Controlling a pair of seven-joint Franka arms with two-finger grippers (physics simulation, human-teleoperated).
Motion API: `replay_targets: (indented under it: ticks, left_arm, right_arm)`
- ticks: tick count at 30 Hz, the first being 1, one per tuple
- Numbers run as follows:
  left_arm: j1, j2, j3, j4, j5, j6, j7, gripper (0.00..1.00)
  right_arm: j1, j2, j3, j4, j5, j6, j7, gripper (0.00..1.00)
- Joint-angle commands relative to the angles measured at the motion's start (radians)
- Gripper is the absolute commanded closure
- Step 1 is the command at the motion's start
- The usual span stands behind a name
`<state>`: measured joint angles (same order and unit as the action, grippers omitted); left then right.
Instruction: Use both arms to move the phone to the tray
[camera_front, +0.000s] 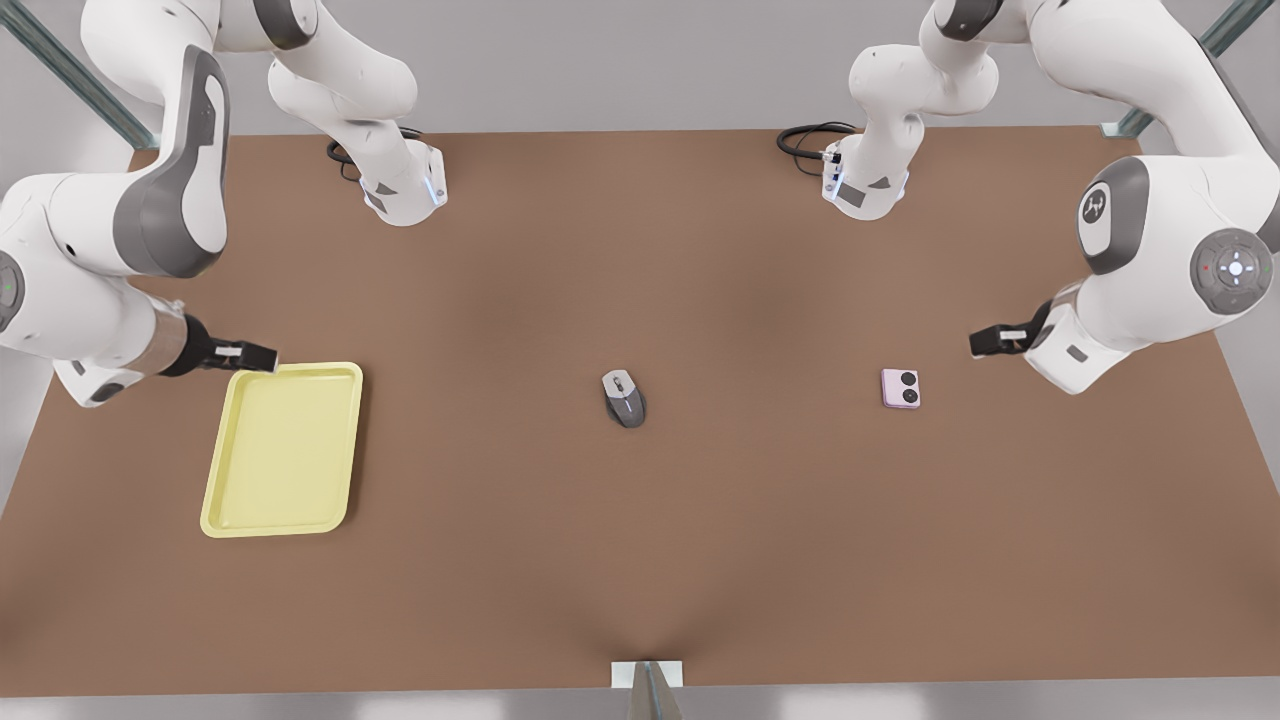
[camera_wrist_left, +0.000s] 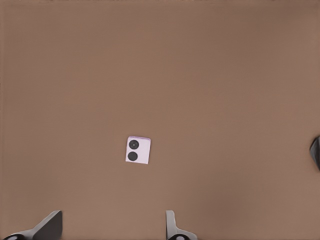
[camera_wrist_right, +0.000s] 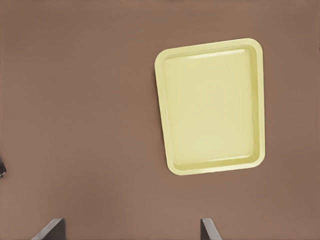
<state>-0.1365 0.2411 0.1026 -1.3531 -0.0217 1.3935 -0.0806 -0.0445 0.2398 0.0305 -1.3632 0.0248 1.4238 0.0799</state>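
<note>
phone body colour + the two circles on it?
The phone is pale pink-lilac with two black circles. Clearest in the left wrist view.

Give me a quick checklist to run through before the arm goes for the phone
1. Phone lies flat on the table, camera circles up, nothing on it: ok.
2. Left gripper, on the front view's right, sits nearest the phone, fingers apart, nothing between them: ok.
3. Left gripper over the phone: not ok, it is off to one side.
4. Tray holds nothing: ok.
5. Right gripper waits at the tray's far corner, open, holding nothing: ok.
6. Mouse lies on the table between phone and tray, so a handover path must pass above it: cannot tell if height suffices.
</note>
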Motion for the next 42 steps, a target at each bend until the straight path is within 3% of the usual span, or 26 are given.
replay_targets:
  ticks: [1,4,8,10,19,42]
  left_arm:
    - [0.000,0.000,0.000,-0.003,0.005,0.042,-0.045,0.00]
    - [0.000,0.041,-0.001,-0.139,0.002,0.086,-0.048,0.00]
    - [0.012,0.089,-0.001,-0.578,-0.024,0.663,0.033,0.00]
    - [0.025,0.096,-0.001,-0.669,-0.023,0.798,0.091,0.00]
    - [0.035,0.150,-0.001,-0.730,-0.011,0.822,0.415,0.00]
    - [0.035,0.247,-0.001,-0.782,-0.015,0.917,0.401,0.00]
  right_arm:
    - [0.000,-0.001,-0.001,0.001,0.000,0.079,0.023,0.00]
    - [0.000,0.001,-0.001,0.003,0.000,0.076,0.023,0.00]
    - [0.000,0.004,-0.001,0.006,-0.002,0.076,0.023,0.00]
    - [0.000,0.004,0.000,0.006,-0.003,0.076,0.023,0.00]
    - [0.000,0.007,-0.001,0.007,-0.003,0.076,0.023,0.00]
    - [-0.005,0.010,0.000,0.007,-0.003,0.076,0.027,0.00]
